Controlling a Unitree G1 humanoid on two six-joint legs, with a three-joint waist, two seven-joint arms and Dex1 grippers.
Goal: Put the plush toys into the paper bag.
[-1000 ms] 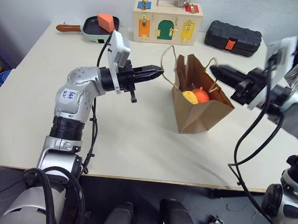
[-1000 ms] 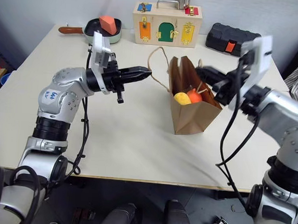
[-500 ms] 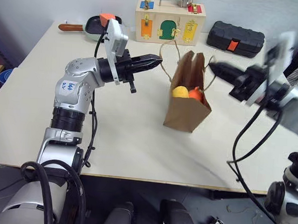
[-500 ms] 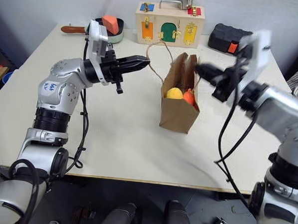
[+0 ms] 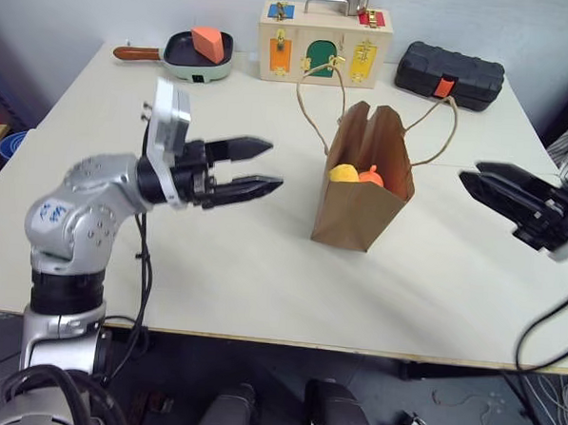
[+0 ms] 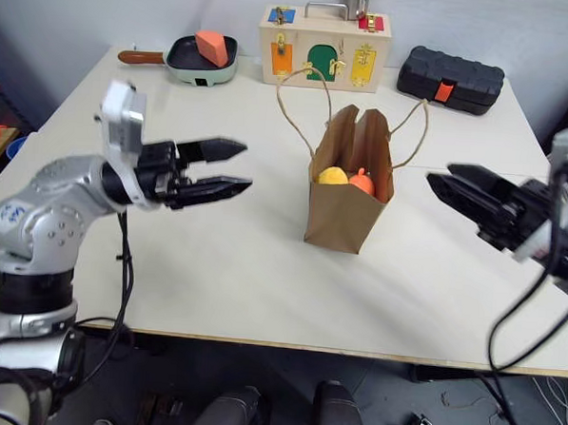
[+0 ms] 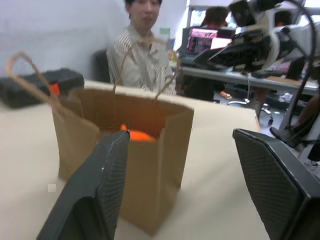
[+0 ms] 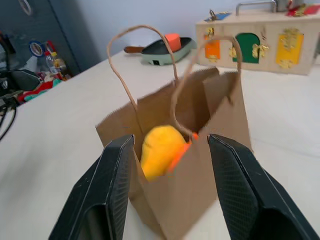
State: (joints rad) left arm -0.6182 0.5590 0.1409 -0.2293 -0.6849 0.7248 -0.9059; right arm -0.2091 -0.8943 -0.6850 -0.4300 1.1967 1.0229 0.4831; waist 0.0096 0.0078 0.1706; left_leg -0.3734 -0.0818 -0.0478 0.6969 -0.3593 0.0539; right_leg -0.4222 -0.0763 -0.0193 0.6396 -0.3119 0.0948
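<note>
While the paper bag (image 5: 361,193) stands upright on the table (image 5: 262,268), both plush toys sit inside it, the yellow one (image 5: 343,173) beside the orange one (image 5: 372,176). My left gripper (image 5: 262,169) hangs spread wide, empty; my right gripper (image 5: 476,180) parted, empty, each well clear of the bag.

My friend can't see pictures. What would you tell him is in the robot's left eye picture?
A brown paper bag stands upright on a pale table with a yellow plush toy and an orange plush toy peeking out. The left end effector and right end effector sit open on either side, touching nothing.
</note>
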